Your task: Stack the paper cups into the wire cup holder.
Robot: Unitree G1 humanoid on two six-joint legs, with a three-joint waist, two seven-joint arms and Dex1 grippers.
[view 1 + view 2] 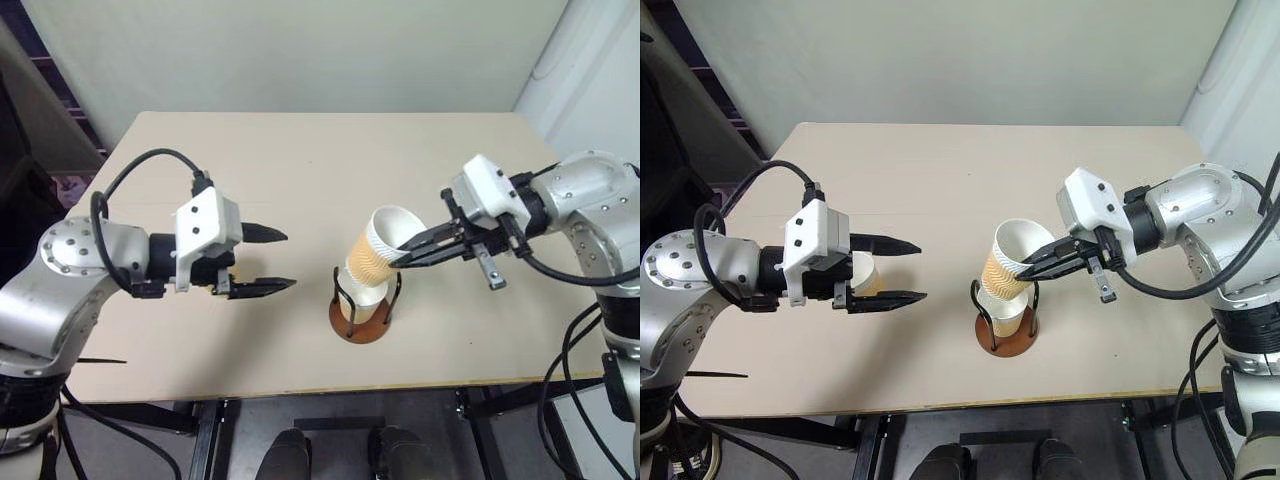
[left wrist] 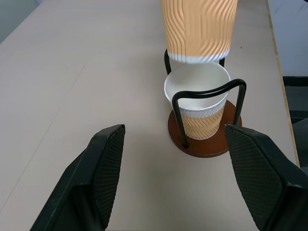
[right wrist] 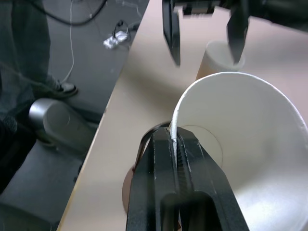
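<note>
Seemingly for nesting, right gripper [image 1: 403, 256] pinches a tilted paper cup's [image 1: 378, 250] rim above the wire cup holder [image 1: 363, 318]; left gripper [image 1: 283, 259] spread.

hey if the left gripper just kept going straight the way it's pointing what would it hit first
Probably the wire cup holder with a paper cup seated in it; bare table lies between, though depth is hard to judge.

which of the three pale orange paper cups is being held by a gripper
The tilted pale orange paper cup, pinched at its rim by the right gripper above the wire cup holder; the others stand unheld.
</note>
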